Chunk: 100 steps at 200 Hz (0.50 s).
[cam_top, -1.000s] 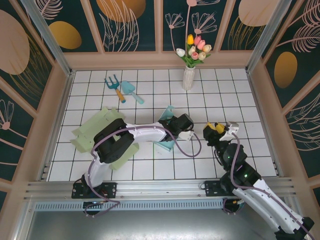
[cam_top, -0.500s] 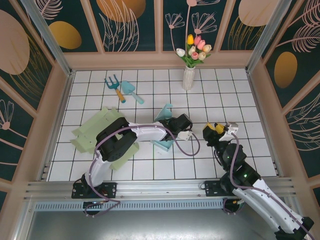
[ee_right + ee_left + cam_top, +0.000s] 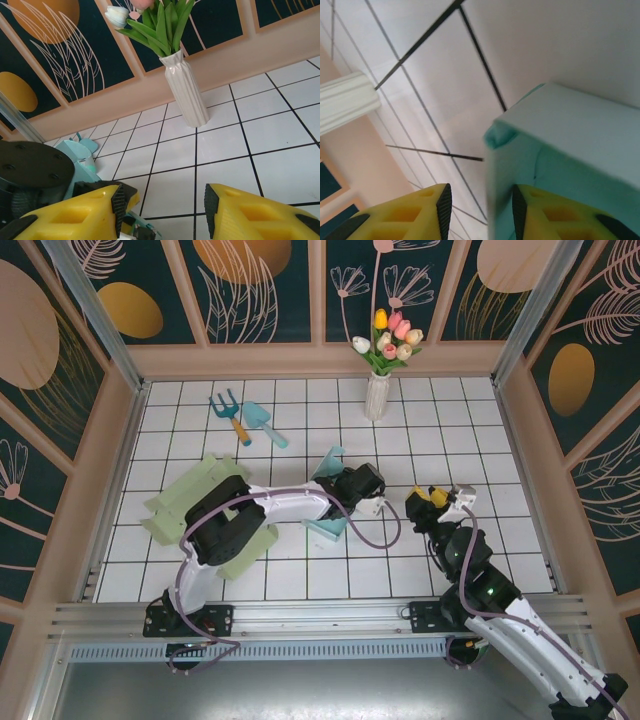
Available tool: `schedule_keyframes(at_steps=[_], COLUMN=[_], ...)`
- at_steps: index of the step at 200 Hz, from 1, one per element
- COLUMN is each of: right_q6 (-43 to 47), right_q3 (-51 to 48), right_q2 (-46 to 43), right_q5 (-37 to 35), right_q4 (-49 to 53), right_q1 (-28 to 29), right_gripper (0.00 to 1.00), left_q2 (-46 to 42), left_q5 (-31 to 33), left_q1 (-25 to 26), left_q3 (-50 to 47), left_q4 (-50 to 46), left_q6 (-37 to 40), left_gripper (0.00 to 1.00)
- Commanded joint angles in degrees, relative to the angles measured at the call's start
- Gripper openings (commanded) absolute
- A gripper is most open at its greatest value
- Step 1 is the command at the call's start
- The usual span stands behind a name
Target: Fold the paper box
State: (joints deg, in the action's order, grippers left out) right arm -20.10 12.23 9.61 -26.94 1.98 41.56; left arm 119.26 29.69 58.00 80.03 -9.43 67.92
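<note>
The teal paper box (image 3: pixel 327 527) lies partly folded at the table's middle, one flap (image 3: pixel 331 461) standing up. My left gripper (image 3: pixel 366 496) is at its right side. In the left wrist view the left gripper (image 3: pixel 480 212) is open, with a teal box wall (image 3: pixel 570 145) standing between the fingers close to the right pad and apart from the left one. My right gripper (image 3: pixel 436 502) hovers a little to the right of the box, open, with nothing but tile between the fingers (image 3: pixel 162 210). The teal paper (image 3: pixel 75 155) shows at the left of the right wrist view.
A flat light-green paper box (image 3: pixel 195 505) lies under the left arm. A white vase of tulips (image 3: pixel 376 395) stands at the back, also seen close ahead as the vase (image 3: pixel 185 92). A toy fork (image 3: pixel 228 412) and trowel (image 3: pixel 262 422) lie at the back left.
My left gripper has opened off the teal box wall that it was shut on. The standing flap has shifted slightly. The right arm has not moved.
</note>
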Motion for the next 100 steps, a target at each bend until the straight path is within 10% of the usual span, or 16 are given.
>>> schedule_keyframes(at_steps=[1,100], right_q6=[-0.73,-0.56], right_q3=[-0.51,-0.20], right_q2=[-0.90,-0.93], right_q5=[-0.02,0.38], right_q4=[-0.61,-0.56], right_q1=[-0.15,-0.21], right_gripper=[0.50,0.49], left_q2=[-3.04,-12.77], left_q5=[1.09,0.25], left_q1=[-0.34,3.11], left_q3=[1.32,1.87], left_q4=[-0.86,6.92], left_q6=[-0.36,-18.87], left_gripper=[0.40,0.41])
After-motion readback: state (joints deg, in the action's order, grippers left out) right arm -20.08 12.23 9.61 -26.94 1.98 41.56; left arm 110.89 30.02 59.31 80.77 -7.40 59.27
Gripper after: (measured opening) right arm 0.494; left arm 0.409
